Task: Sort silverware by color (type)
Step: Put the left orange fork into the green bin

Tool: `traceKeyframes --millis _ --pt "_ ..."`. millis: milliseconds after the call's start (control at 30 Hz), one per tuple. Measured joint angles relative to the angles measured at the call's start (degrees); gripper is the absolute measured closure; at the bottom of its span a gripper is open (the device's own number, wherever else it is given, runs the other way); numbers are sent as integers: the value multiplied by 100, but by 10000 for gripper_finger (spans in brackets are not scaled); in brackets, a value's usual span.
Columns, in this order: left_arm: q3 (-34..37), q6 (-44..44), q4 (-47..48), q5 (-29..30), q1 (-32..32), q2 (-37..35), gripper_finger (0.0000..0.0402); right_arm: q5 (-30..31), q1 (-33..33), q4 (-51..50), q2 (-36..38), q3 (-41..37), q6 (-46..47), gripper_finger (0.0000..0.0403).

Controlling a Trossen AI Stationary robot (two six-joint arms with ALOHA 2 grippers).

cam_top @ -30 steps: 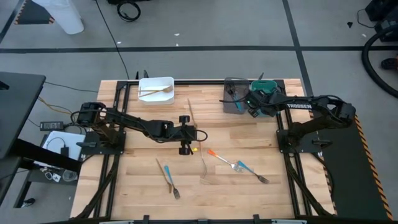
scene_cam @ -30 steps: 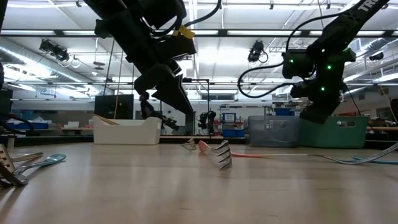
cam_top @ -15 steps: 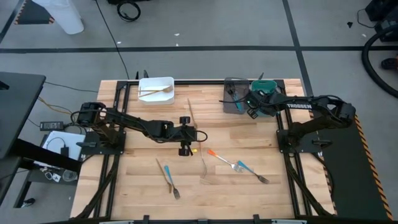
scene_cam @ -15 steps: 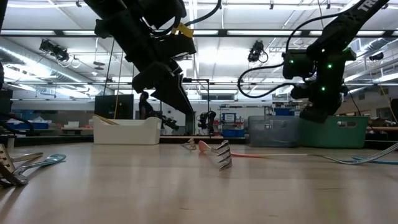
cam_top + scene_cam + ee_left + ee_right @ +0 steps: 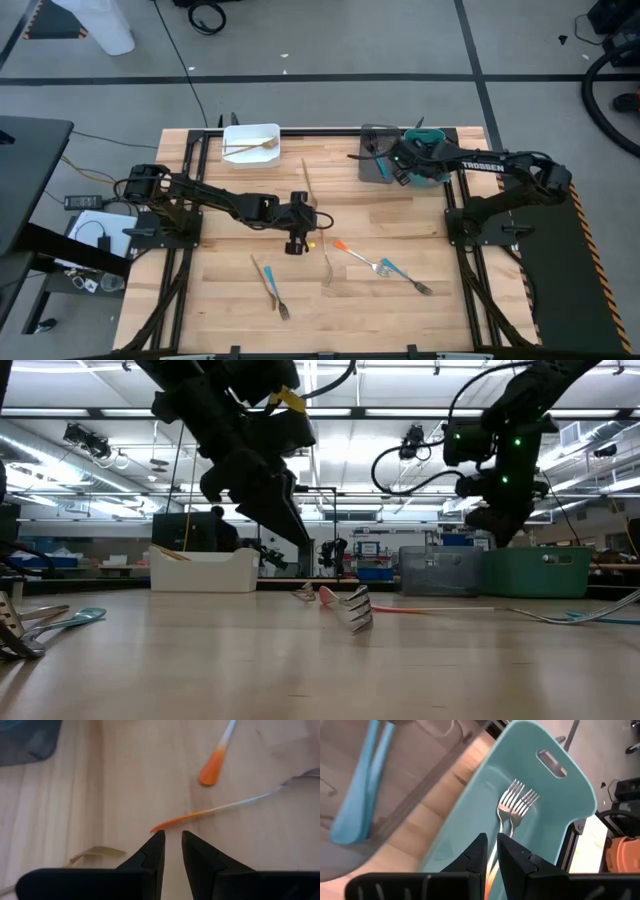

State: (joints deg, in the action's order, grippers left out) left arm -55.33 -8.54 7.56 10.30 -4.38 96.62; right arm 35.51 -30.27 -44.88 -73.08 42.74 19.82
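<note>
Wooden worktop, bins along its far edge. Left pincer, narrow gap, holds nothing, sits just short of the orange fork tip; risk: nudging the slim handle aside. Right pincer, slightly parted, empty, over teal bin holding two forks.

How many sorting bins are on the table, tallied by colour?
White bin: 1
Grey bin: 1
Teal bin: 1
Total: 3
</note>
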Motion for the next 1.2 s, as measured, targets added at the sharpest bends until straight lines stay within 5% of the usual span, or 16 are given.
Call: traceKeyframes --millis 200,467,767,1200 --pt "0 124 421 -38 2 0 329 29 392 -29 2 163 -9 349" --pt "2 146 698 -936 -64 0 329 323 1238 118 287 229 129 349" --pt "2 -598 -20 -693 -265 11 326 418 1949 568 717 230 74 349" --pt "2 -1604 -522 -688 -307 76 241 45 2607 1413 752 231 146 349"
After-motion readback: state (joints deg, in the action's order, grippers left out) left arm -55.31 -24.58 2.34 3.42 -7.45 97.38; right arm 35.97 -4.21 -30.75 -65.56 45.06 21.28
